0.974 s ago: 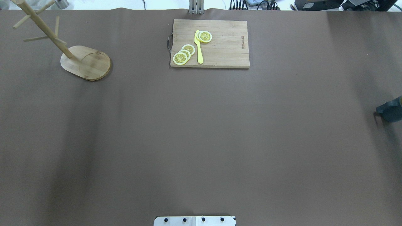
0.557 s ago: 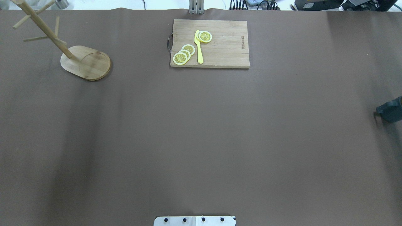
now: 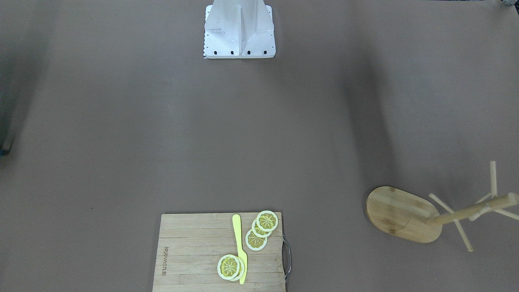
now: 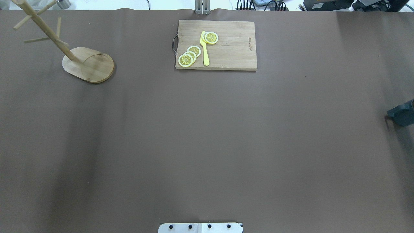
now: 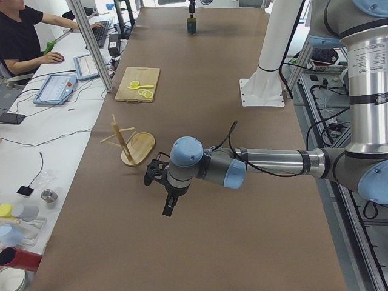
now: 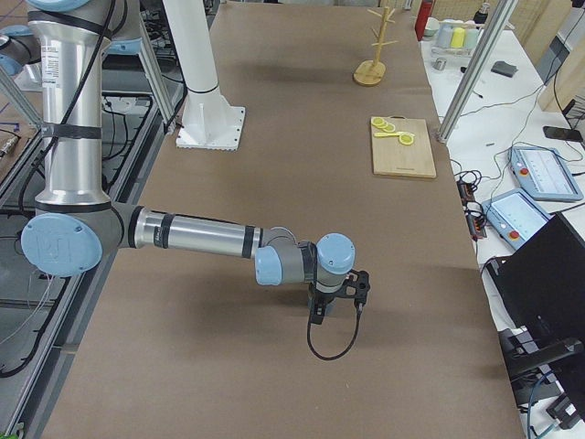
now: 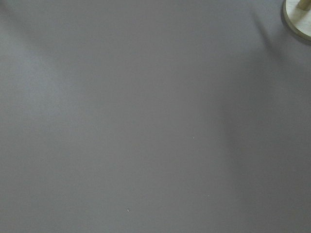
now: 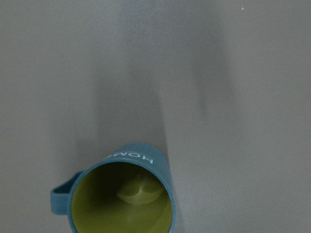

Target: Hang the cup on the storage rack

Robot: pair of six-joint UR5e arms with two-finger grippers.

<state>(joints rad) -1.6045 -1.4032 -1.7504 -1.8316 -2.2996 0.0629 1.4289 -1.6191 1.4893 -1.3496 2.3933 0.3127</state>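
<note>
The cup (image 8: 125,196), slate-blue with white "HOME" lettering and a yellowish inside, stands upright at the bottom of the right wrist view, handle to the left. It also shows at the right edge of the overhead view (image 4: 402,114) and far off in the exterior left view (image 5: 191,25). The storage rack (image 4: 88,64), a wooden mug tree on an oval base, stands at the far left; it also shows in the front view (image 3: 399,214). My right gripper (image 6: 316,315) hangs above the cup; I cannot tell its state. My left gripper (image 5: 168,209) hovers over bare table near the rack; I cannot tell its state.
A bamboo cutting board (image 4: 233,51) with lemon slices (image 4: 189,55) and a yellow knife (image 4: 204,48) lies at the far middle. The robot's base plate (image 4: 200,227) is at the near edge. A person (image 5: 21,36) sits at a desk beside the table.
</note>
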